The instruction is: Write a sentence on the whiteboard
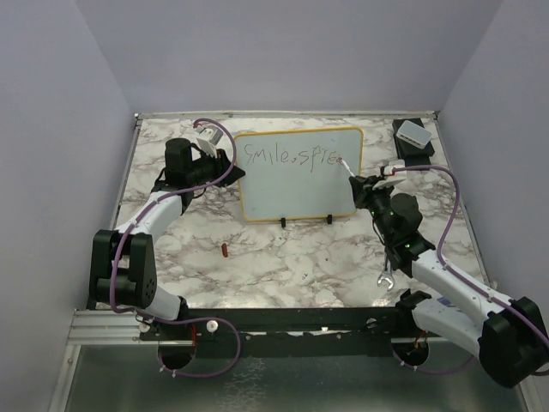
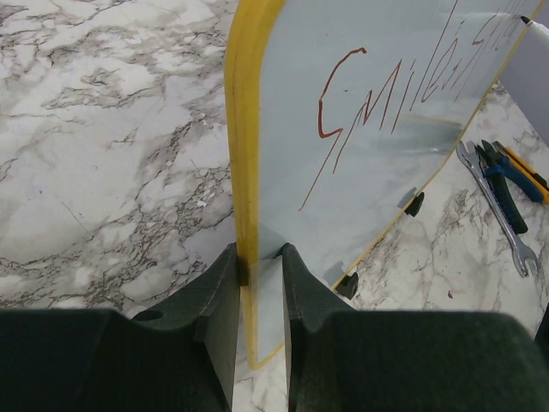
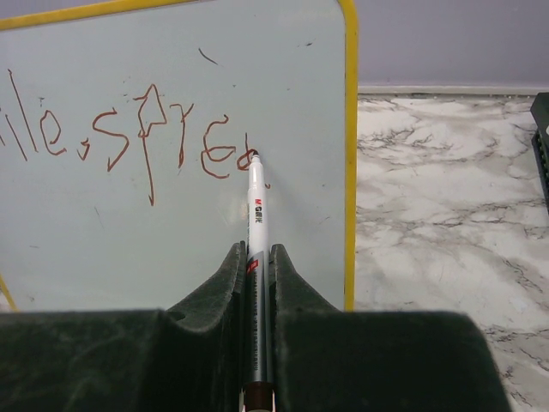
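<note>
Whiteboard (image 1: pixel 298 184) stands toward the back of the marble table (image 1: pixel 283 266), its yellow left edge clamped between the fingers of the left gripper (image 2: pixel 257 257). The right gripper (image 3: pixel 257 257) is closed around a white marker (image 3: pixel 256 202). The marker's tip touches the board's face near the right rim, just after the reddish-brown handwritten sentence (image 3: pixel 129 137), which reads "smile, spre" so far.

The whiteboard (image 1: pixel 296 196) stands upright on small black feet at the far middle of the table (image 1: pixel 283 266). It has a pale glossy face and a thin yellow rim. Along its upper part the sentence (image 1: pixel 293 157) is unfinished: thin red-brown letters, "smile, spre" and one begun stroke.
</note>
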{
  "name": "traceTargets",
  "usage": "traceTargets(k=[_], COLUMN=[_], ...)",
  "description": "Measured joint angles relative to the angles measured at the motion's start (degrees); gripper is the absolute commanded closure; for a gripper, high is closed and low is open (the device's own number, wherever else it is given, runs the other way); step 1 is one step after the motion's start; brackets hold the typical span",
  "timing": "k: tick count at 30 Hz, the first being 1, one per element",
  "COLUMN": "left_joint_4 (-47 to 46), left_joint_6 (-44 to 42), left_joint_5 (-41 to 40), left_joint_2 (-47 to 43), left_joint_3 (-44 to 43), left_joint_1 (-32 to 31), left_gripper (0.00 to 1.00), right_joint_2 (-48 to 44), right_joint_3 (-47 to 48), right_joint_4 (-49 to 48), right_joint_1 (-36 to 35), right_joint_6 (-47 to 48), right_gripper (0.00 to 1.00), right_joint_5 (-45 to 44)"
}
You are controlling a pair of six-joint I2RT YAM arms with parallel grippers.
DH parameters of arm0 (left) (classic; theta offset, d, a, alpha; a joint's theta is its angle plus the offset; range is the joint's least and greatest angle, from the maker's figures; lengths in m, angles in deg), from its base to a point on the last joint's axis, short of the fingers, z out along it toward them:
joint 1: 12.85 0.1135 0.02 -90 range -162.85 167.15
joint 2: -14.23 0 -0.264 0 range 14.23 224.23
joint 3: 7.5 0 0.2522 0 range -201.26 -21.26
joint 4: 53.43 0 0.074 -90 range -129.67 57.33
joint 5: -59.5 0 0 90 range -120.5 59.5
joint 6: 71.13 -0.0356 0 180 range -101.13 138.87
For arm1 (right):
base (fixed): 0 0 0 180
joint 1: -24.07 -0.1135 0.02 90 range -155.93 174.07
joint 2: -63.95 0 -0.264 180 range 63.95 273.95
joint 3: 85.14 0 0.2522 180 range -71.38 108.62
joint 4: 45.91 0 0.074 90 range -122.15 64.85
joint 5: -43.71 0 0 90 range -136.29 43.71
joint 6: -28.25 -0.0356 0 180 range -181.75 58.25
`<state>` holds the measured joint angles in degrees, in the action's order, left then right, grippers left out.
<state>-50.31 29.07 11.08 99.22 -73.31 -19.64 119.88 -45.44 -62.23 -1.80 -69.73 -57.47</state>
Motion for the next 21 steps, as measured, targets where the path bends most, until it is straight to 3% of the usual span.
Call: traceTargets(k=[11,21], left_joint_4=[0.00,0.07], left_joint_6=[0.00,0.09], left_joint_5=[-0.02,-0.09], left_joint_2=[0.00,-0.26], left_joint_3=[0.00,0.00], left_joint_1=[-0.04,-0.33], left_gripper=[0.86,0.86], right_joint_2=[-0.46,-6.86], right_joint_3=[0.02,-0.09], right_joint_4=[0.04,0.72], right_joint_1=[0.02,0.02], right_joint_6=[0.35,0.46], right_gripper=[0.99,0.99], right_joint_5=[0.13,0.24])
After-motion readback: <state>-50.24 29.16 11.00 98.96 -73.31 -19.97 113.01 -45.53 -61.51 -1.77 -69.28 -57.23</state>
